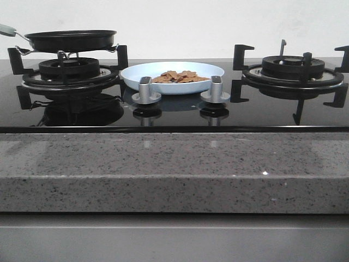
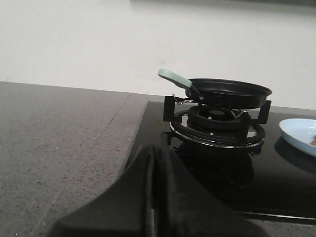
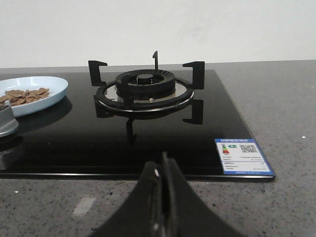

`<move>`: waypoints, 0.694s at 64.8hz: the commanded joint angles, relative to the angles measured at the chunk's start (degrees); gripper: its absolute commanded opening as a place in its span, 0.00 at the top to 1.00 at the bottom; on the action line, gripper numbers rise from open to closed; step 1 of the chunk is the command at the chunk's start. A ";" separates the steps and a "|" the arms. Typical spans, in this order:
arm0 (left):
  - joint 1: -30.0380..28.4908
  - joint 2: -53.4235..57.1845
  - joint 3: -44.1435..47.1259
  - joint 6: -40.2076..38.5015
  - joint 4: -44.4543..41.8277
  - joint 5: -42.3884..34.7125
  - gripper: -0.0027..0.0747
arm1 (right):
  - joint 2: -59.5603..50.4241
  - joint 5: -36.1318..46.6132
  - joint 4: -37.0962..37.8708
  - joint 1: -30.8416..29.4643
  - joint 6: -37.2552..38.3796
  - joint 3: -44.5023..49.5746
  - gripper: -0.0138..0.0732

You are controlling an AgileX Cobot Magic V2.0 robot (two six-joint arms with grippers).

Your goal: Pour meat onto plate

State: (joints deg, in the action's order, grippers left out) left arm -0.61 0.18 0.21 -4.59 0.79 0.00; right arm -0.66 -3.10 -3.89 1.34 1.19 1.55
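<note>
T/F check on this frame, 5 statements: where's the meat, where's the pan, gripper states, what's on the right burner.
1. The meat lies on the plate. True.
2. The frying pan sits on the right burner. False: it rests on the left burner; the right burner is bare.
3. The plate stands between the two burners, behind the two knobs. True.
4. The left gripper holds the pan handle. False: its fingers are closed on nothing, short of the hob, and the handle is free.
5. The right gripper is wide open. False: its fingers are pressed together, empty.
</note>
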 commanded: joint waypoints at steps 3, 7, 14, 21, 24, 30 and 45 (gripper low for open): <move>0.45 0.96 0.36 -0.05 0.04 -4.54 0.99 | -0.88 5.19 3.04 -0.16 1.59 -0.32 0.92; 0.45 0.96 0.36 -0.05 0.04 -4.54 0.99 | -0.88 5.30 3.89 -0.16 2.33 -0.32 0.92; 0.45 0.96 0.36 -0.05 0.04 -4.54 0.99 | -0.88 5.66 3.89 -0.16 2.41 -0.32 0.92; 0.45 0.96 0.36 -0.05 0.04 -4.54 0.99 | -0.88 6.59 3.89 -0.16 2.46 -0.32 0.92; 0.45 0.96 0.36 -0.05 0.04 -4.54 0.99 | -0.88 7.17 3.89 -0.16 3.09 -0.32 0.92; 0.45 0.96 0.36 -0.05 0.04 -4.54 0.99 | -0.88 7.75 3.89 -0.16 3.88 -0.32 0.92; 0.45 0.96 0.36 -0.05 0.04 -4.54 0.99 | -0.88 8.82 5.75 -0.16 6.97 -0.32 0.92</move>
State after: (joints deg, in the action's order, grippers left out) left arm -0.61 0.18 0.21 -4.59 0.79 0.00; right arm -0.66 0.00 0.00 1.34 7.05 1.55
